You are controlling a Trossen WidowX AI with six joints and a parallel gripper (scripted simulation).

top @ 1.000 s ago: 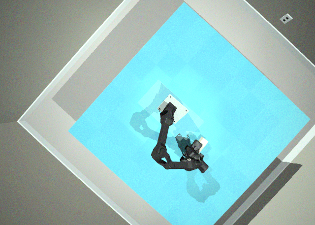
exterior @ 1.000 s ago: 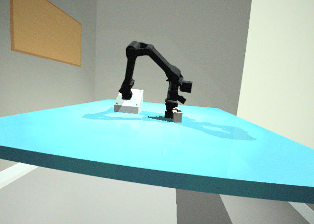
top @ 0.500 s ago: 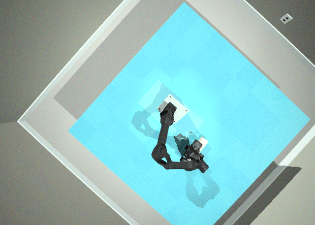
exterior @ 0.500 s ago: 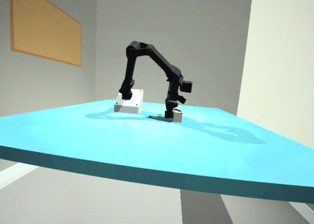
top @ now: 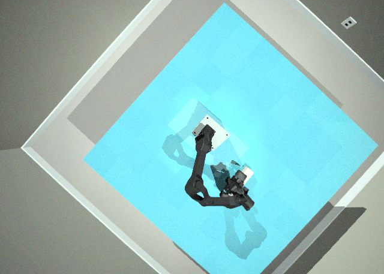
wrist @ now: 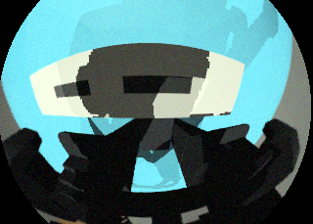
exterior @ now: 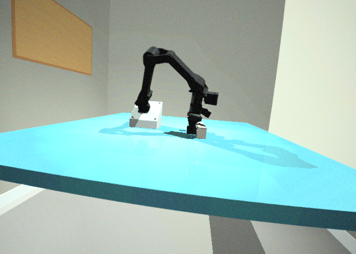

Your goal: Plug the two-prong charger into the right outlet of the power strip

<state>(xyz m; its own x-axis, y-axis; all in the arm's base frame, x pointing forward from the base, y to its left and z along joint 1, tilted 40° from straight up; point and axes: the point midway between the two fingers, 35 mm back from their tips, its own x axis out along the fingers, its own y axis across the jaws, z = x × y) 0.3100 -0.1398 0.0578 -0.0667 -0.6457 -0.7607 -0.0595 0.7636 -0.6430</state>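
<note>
The white power strip [top: 249,172] [exterior: 201,133] [wrist: 225,87] stands on the blue table. In the wrist view it lies across the picture, partly in shadow, with a long dark slot [wrist: 139,84] near its middle and a shorter one [wrist: 83,87] at the left. My gripper [exterior: 192,131] [wrist: 154,118] is low over the table, right beside the strip, and is shut on the charger. The charger [wrist: 160,131] shows as a dark piece between the fingers, at the strip's near edge. Its prongs are hidden, and I cannot tell whether they touch an outlet.
The arm's white base block [top: 219,130] [exterior: 155,113] stands behind on the same blue table [top: 263,79] [exterior: 114,165]. The arm's links arch from it to the gripper. Arm shadows fall around the strip. A wall outlet [top: 352,21] is far off, beyond the table.
</note>
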